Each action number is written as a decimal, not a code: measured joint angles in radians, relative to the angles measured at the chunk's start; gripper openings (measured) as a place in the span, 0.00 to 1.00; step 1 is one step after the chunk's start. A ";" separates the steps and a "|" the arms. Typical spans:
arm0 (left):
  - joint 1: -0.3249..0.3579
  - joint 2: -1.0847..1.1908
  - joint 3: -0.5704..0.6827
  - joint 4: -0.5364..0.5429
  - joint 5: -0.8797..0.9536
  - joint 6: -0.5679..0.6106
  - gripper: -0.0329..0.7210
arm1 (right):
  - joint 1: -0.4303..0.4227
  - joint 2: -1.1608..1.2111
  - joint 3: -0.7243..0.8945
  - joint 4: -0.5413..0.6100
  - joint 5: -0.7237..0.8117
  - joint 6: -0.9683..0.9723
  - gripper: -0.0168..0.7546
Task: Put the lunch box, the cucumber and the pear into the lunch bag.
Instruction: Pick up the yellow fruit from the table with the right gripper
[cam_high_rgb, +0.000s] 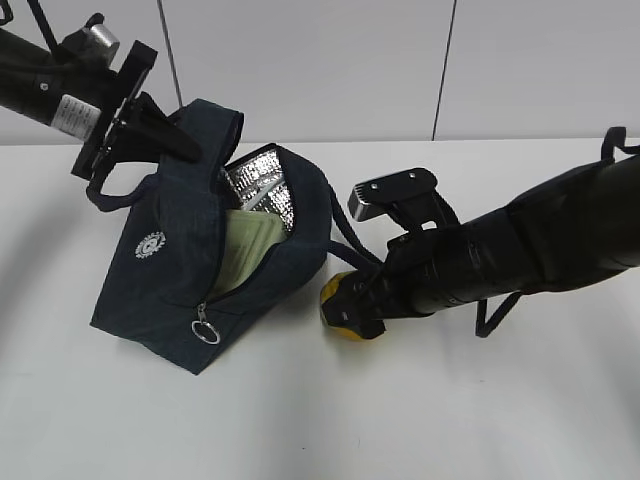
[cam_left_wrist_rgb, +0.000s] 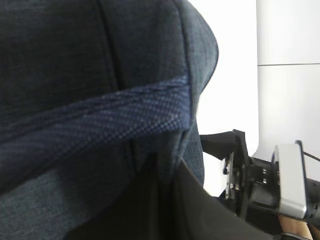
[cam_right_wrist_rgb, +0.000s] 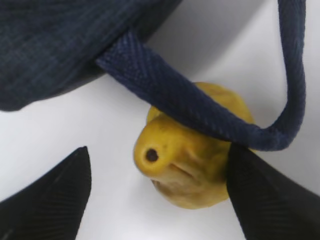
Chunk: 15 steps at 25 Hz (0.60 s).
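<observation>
The navy lunch bag (cam_high_rgb: 175, 260) stands tilted on the white table with its top unzipped, showing the silver lining (cam_high_rgb: 262, 188). The lunch box (cam_high_rgb: 245, 250), with its pale green lid, sits inside the opening. My left gripper (cam_high_rgb: 168, 138) is shut on the bag's top edge and holds it up; bag fabric (cam_left_wrist_rgb: 75, 75) fills the left wrist view around the gripper (cam_left_wrist_rgb: 167, 192). The yellow pear (cam_right_wrist_rgb: 192, 167) lies on the table beside the bag, with a bag handle (cam_right_wrist_rgb: 195, 107) draped over it. My right gripper (cam_right_wrist_rgb: 159, 152) is open around the pear (cam_high_rgb: 338, 308). The cucumber is out of view.
The zipper's metal ring pull (cam_high_rgb: 206, 330) hangs at the bag's front corner. The right arm's wrist camera (cam_left_wrist_rgb: 291, 180) shows past the bag in the left wrist view. A white panelled wall (cam_high_rgb: 400, 60) stands behind the table.
</observation>
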 joint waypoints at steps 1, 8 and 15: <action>0.000 0.000 0.000 0.000 0.000 0.000 0.05 | 0.000 0.009 -0.005 0.002 0.000 -0.002 0.82; 0.000 0.000 0.000 0.000 0.000 0.000 0.05 | 0.000 0.038 -0.023 0.017 -0.002 -0.008 0.69; 0.000 0.000 0.000 0.000 0.000 0.000 0.05 | 0.000 0.038 -0.023 0.020 -0.006 -0.008 0.54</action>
